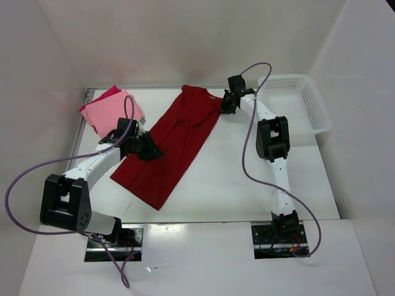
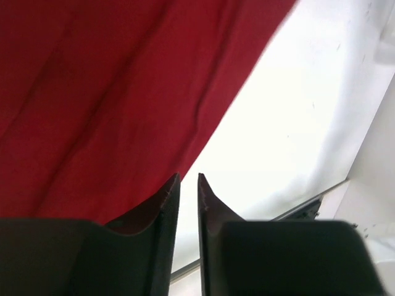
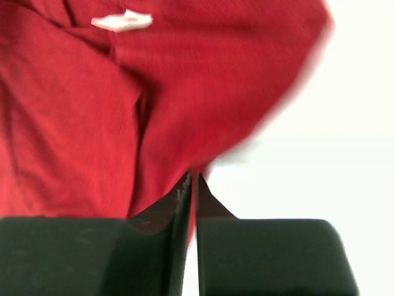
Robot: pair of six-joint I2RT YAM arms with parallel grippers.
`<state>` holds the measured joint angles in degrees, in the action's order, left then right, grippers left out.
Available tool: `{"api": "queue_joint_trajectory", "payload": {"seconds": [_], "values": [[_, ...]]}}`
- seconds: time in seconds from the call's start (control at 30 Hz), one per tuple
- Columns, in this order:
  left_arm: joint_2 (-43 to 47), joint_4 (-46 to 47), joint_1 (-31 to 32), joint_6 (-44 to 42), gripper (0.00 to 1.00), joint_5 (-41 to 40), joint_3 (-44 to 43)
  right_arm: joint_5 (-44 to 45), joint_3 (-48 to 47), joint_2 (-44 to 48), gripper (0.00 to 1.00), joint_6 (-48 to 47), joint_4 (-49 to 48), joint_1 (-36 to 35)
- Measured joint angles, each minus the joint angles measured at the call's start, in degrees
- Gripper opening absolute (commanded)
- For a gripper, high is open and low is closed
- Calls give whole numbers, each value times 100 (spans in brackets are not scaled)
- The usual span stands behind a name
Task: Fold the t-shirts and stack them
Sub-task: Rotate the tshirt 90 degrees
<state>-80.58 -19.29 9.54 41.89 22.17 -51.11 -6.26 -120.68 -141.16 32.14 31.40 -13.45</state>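
Fabric first: the dark red t-shirt (image 1: 173,148) lies across the table (image 1: 259,185) as a long diagonal strip, its hem nearest the arm bases and its collar at the far end. It looks folded lengthwise already, sleeves tucked in, though I can't vouch for every layer. On the shirt's left edge, about midway along, sits the left gripper (image 1: 148,148); the wrist view shows its fingers (image 2: 166,203) only a sliver apart, bare table in the gap, nothing held. Further up, at the collar end, the right gripper (image 1: 226,102) is on the cloth. Its fingers (image 3: 180,200) are pressed almost together with red fabric running between the tips, so I call that a pinch on the shirt, close to the white neck label (image 3: 121,21). Beyond the shirt's left edge, two are done: the light salmon pink t-shirt (image 1: 111,116) folded on top of the crimson-pink t-shirt (image 1: 110,92). Right of the collar, the white basket (image 1: 308,105). By my reckoning: crosswise folds on the red one, then onto the pile
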Motion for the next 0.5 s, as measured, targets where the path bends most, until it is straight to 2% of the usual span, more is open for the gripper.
{"api": "queue_joint_trajectory", "payload": {"seconds": [0.03, 0.07, 0.1, 0.2, 0.37, 0.47, 0.5], "values": [[0, -9, 48, -7, 31, 2, -2, -26, -302, -87, 17, -39, 105, -9], [0, -13, 98, -13, 36, 2, -9, -26, -435, -92, 31, -81, 186, -31], [-4, -20, 149, -13, 38, 4, -17, -17, -492, -2, 38, -103, 254, -37], [-33, -55, 260, 4, 41, 15, -94, 2, 205, 754, 52, -221, 133, -68], [-70, -90, 251, -2, 43, -70, -254, -262, 3040, 3058, 50, -7, -457, -369], [-98, -90, 111, -33, 45, -92, -280, -551, 4280, 3873, 50, 334, -1051, -1150], [-114, -98, 31, -72, 46, -109, -280, -664, 4658, 3985, 57, 496, -1325, -1558]]}}
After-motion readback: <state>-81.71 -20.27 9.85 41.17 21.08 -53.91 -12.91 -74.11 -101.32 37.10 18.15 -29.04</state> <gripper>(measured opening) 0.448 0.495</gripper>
